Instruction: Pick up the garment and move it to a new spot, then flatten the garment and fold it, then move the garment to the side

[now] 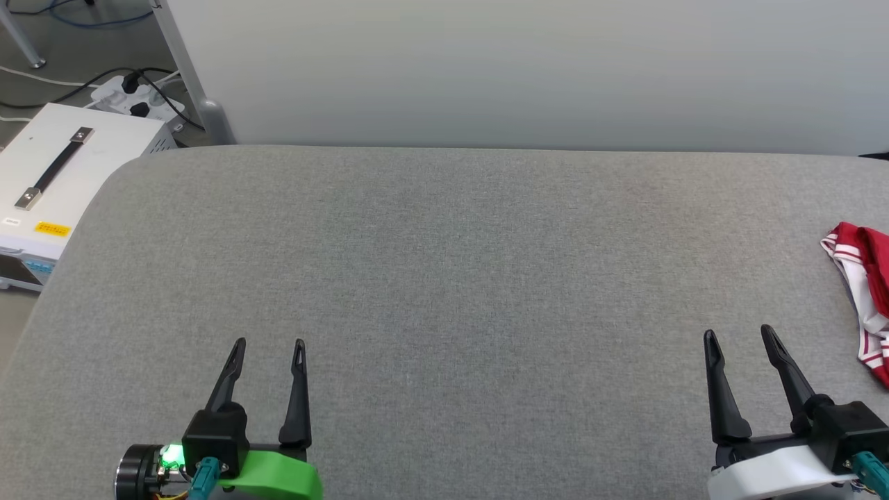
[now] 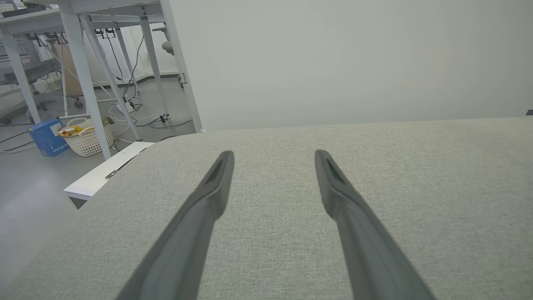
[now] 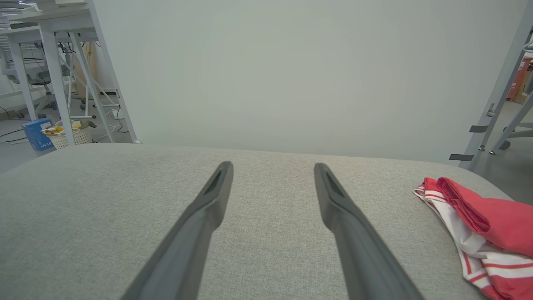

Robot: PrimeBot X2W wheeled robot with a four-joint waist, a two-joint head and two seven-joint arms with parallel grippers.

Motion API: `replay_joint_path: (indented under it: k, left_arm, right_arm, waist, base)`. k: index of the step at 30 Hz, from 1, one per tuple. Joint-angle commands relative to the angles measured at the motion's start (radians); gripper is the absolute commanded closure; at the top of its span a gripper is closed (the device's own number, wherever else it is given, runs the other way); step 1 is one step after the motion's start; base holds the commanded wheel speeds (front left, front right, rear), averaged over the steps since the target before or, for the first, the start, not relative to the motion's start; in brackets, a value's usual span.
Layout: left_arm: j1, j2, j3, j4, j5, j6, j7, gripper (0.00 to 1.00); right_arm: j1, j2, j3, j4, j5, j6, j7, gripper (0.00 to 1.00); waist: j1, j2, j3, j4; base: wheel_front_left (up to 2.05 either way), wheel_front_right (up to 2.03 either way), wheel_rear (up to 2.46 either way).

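Head view: garment [image 1: 865, 278] is lying bunched at the table's [image 1: 444, 278] right edge; left gripper [image 1: 269, 342] and right gripper [image 1: 737, 331] are hovering over the table's near side, jaws apart, empty. Risk: grabbing there is prob. catching one layer only, w/ soft cloth sliding off that edge. Left wrist view: left gripper [image 2: 273, 153] is pointing across the table's [image 2: 416, 187] grey woven cover. Right wrist view: garment [image 3: 491, 225], smooth red w/ striped white trim, is sitting crumpled at the table's right.

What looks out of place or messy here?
The red-and-white jersey lies crumpled near the right edge of the grey fabric-covered table, to the right of the open right gripper, not spread flat. Nothing else stands out.
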Motion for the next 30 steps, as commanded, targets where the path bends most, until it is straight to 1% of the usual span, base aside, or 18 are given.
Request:
replay_joint_path:
  k: [1, 13, 14, 30]
  left_arm:
    - [0.018, -0.006, 0.002, -0.004, -0.006, -0.006, -0.006, 0.0]
    - [0.03, -0.016, 0.014, -0.007, -0.004, -0.022, -0.006, 0.0]
    - [0.012, -0.009, 0.01, -0.003, 0.0, -0.017, 0.001, 1.0]
    - [0.003, -0.012, 0.013, -0.007, 0.005, -0.017, 0.026, 1.0]
  right_arm:
    - [0.017, 0.003, -0.006, -0.011, -0.004, -0.001, -0.005, 0.0]
    - [0.043, 0.005, -0.01, -0.019, 0.01, -0.001, -0.005, 0.0]
    - [0.033, 0.004, -0.007, -0.016, 0.005, 0.0, 0.0, 1.0]
    - [0.02, 0.004, -0.004, -0.01, -0.005, 0.0, 0.026, 1.0]
  waist:
    - [0.0001, 0.0, -0.004, 0.0]
    - [0.0001, 0.0, -0.013, -0.01]
    - [0.0001, 0.0, -0.013, -0.01]
    - [0.0001, 0.0, -0.014, -0.013]
  base:
    - [0.0, 0.0, 0.0]
    - [0.0, 0.0, 0.0]
    - [0.0, 0.0, 0.0]
    - [0.0, 0.0, 0.0]
